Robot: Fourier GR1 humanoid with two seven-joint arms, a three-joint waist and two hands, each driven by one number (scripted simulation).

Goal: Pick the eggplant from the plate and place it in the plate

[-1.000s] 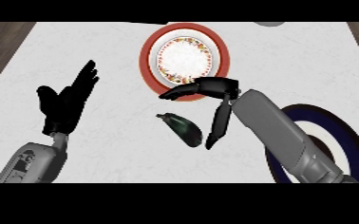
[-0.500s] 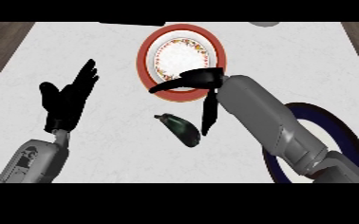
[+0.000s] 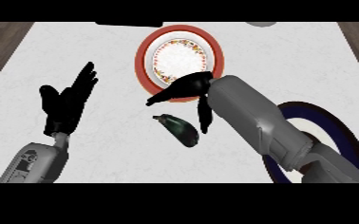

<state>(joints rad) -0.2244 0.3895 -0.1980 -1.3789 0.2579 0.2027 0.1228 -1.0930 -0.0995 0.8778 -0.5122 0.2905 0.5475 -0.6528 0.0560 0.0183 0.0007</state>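
Observation:
A dark eggplant (image 3: 178,129) lies on the white counter, below the red-rimmed plate (image 3: 148,51) with a floral border. My right hand (image 3: 188,87) hangs open above and just behind the eggplant, over the red plate's near rim, its fingers pointing left and its thumb (image 3: 204,116) pointing down beside the eggplant without holding it. A dark blue-rimmed plate (image 3: 332,123) sits at the right, mostly hidden by my right forearm. My left hand (image 3: 67,104) rests open at the left, fingers up.
The white counter (image 3: 84,42) has dark wood at both top corners. A dark object (image 3: 126,24) shows at the back edge and a grey one (image 3: 261,24) at the back right.
My right hand has moved left and slightly away from me, over the red plate's near rim. The eggplant and my left hand have not moved.

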